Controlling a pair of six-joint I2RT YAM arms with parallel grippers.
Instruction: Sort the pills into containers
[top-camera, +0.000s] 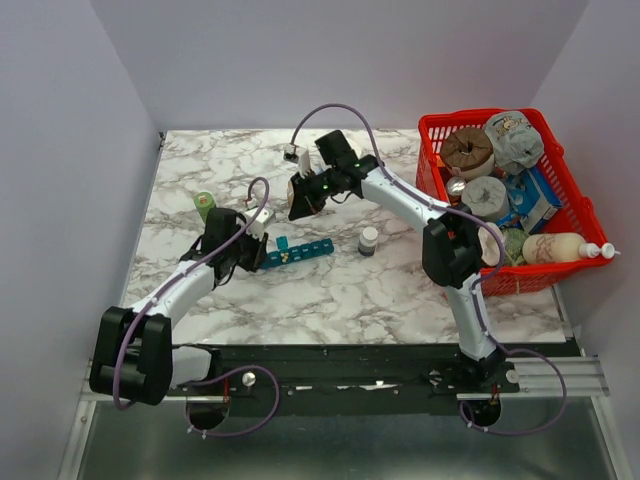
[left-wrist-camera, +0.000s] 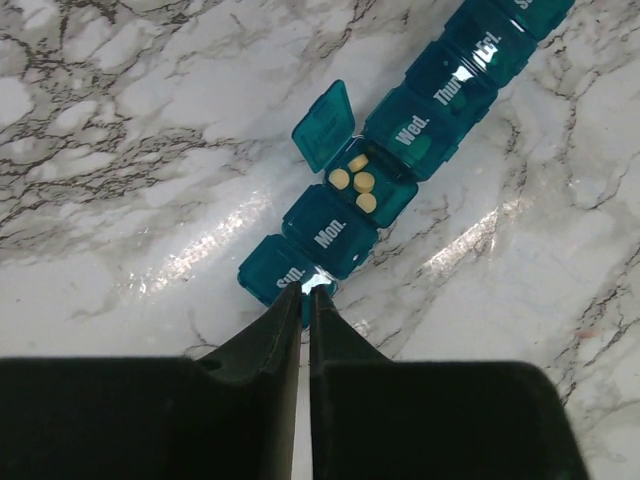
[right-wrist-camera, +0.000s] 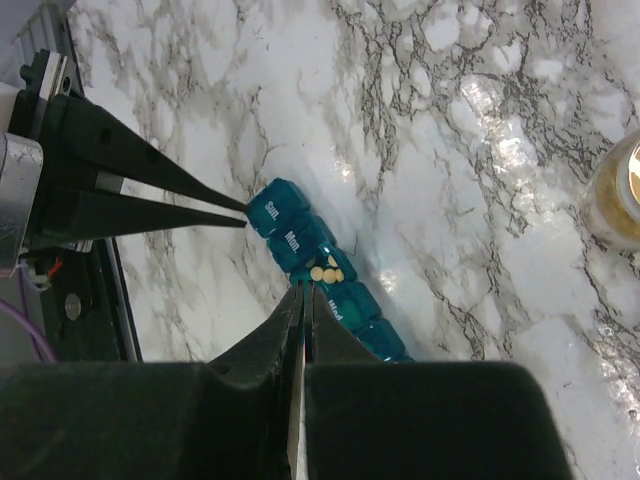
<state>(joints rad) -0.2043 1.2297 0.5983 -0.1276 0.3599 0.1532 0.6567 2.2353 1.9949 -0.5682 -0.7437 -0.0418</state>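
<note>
At the near side of the marble table (top-camera: 330, 300), the left jaws are narrowed to a thin slit. Their tips rest against the lip at the "Sun." end of the teal pill organizer (left-wrist-camera: 410, 130). Whether they nip that lip cannot be told, though the placement looks meant to steady the strip. Past "Sun." and "Mon.", the third compartment's lid (left-wrist-camera: 325, 125) stands flipped open. Four tan pills (left-wrist-camera: 358, 182) lie inside, two closed compartments away from the left tips. The right jaws hang over the strip, pressed together with nothing seen between them. In the right wrist view their tips sit just beside the open compartment, probably placed to work at that cell or its lid. Farther right, a small white-capped bottle (top-camera: 368, 241) stands well apart from both jaws. A red basket (top-camera: 470, 116) of goods fills the far right corner.
</note>
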